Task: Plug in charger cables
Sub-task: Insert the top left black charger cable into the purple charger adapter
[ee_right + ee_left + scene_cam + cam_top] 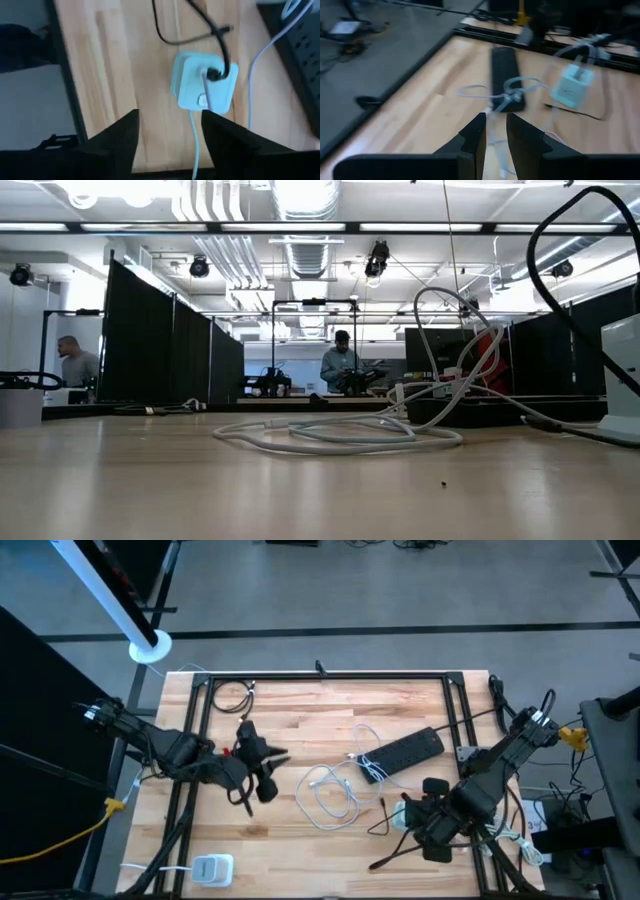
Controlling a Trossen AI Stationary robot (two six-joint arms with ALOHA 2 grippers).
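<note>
A white charger block [202, 82] lies flat on the wooden table [300, 730]. A black charger cable's plug [216, 75] sticks into its face, and a white cable [196, 135] leaves it too. My right gripper [170, 140] hangs open above the block, pointing down and clear of it; it is also in the high view [418, 812]. Loose white charger cables [328, 795] lie coiled mid-table. My left gripper [495, 142] hovers left of them with only a narrow gap between its fingers and nothing seen in it.
A black power strip [402, 751] lies slanted right of centre with a white cable [512, 95] at its end. A black cable loop [232, 696] sits at the far left. A second white block [211, 868] sits at the near left. A black frame [320, 677] edges the table.
</note>
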